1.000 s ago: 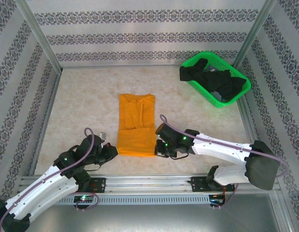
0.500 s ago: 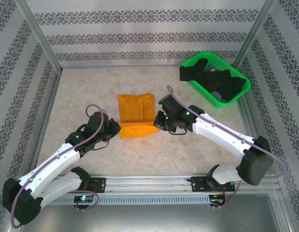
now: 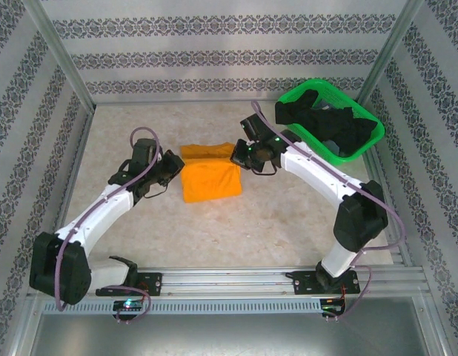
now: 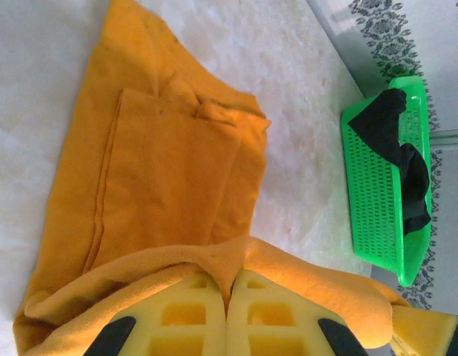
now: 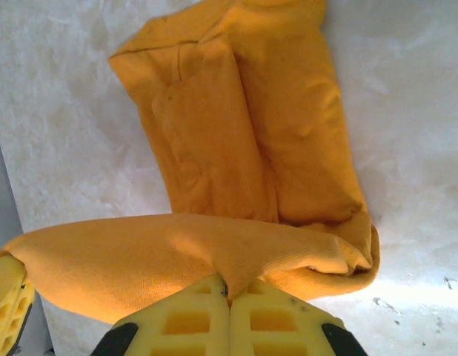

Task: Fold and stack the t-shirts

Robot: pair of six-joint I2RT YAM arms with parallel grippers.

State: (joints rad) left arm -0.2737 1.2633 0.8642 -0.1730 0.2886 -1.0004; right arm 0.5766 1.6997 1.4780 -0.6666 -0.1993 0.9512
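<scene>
1. Lying near the middle of the table [image 3: 288,215] is one mustard-orange t-shirt [image 3: 211,182], folded into layers. Its upper layer covers most of the lower one, and a strip of the lower layer shows at the far end.
2. Two grippers pinch that upper layer, one at each far corner.
3. The left gripper [image 3: 177,170] is at the left corner. In its wrist view the yellow fingers [image 4: 188,315] are pressed together on a fold of orange cloth [image 4: 177,170].
4. The right gripper [image 3: 238,157] is at the right corner, and its jaws likewise are clamped on the orange cloth [image 5: 288,126].
5. One green mesh basket [image 3: 327,154] stands well apart at the far right of the table.
6. The black t-shirts [image 3: 336,126] are heaped in that basket. How many there are cannot be told, as they lie tangled.
7. Two arms reach in from the near edge, one on each side of the orange shirt.
</scene>
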